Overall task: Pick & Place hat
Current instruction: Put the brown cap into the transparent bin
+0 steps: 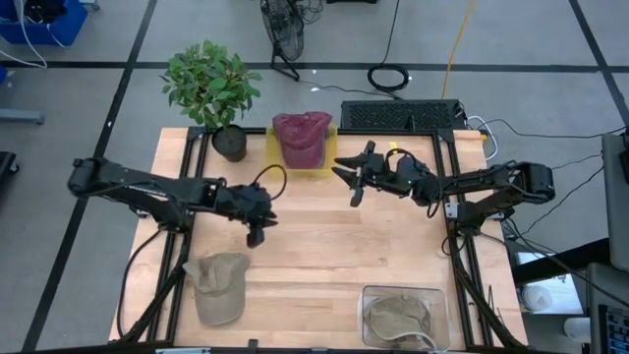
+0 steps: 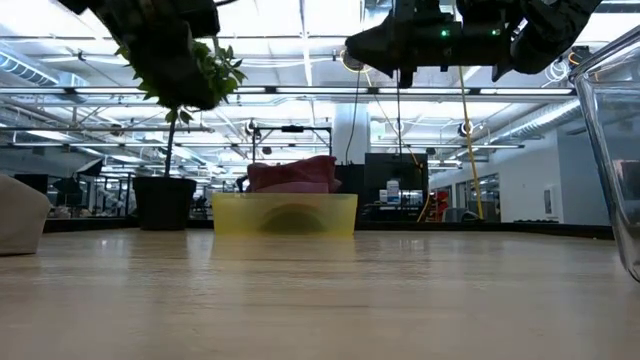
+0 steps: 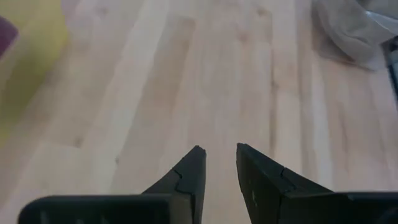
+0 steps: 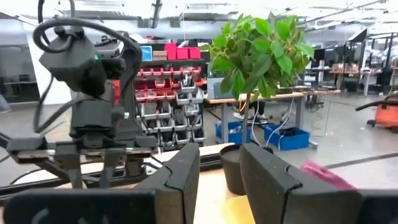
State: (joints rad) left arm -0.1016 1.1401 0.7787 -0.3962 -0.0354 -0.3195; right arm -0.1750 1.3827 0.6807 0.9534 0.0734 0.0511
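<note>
Maroon hat (image 1: 301, 137) in yellow bin (image 1: 274, 149), brim toward table centre; both end effectors (image 1: 257, 233) (image 1: 346, 177) slightly parted, empty.

Both arms are dark, nearly black, built of slim tubular links joined by bulkier rounded joints. A black cable loops in an arc above the left arm's wrist, and thinner cables trail from the right arm's base. The left gripper (image 1: 257, 233) has two matte black wedge-shaped fingers (image 3: 186, 177) tapering to blunt tips. The right gripper (image 1: 354, 180) has the same angular black fingers (image 4: 177, 177), and a small green light glows on its wrist housing.
</note>
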